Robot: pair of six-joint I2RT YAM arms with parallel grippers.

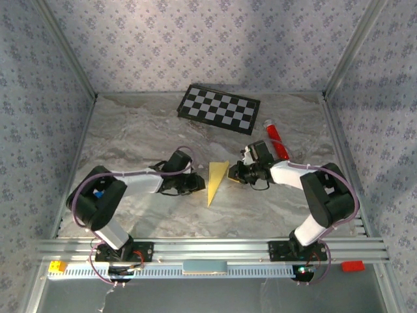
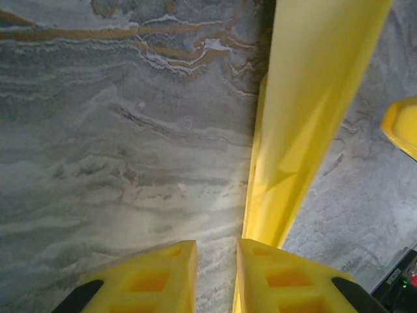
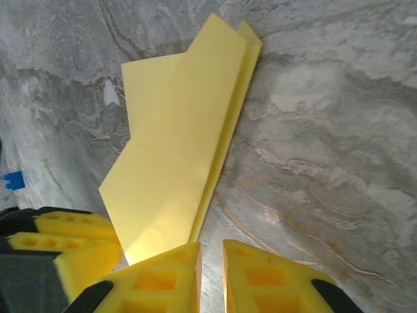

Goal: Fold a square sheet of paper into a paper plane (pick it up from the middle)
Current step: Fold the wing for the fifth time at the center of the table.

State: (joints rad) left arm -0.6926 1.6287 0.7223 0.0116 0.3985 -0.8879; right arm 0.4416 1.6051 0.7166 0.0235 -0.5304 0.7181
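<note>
While the pale-yellow folded paper plane [image 1: 217, 179] lies on the grey marbled table [image 1: 130, 130], the left gripper [image 2: 216, 251] and right gripper [image 3: 211, 251] flank it, narrowly parted.

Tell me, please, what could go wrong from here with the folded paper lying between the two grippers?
1. The paper plane lies on the table right at the fingertips of the right gripper and the left gripper. Both sets of jaws are only slightly apart, so a moving arm might snag or drag the light paper.
2. Its layers gape a little at the far end in the right wrist view, so the creases may spring open.
</note>
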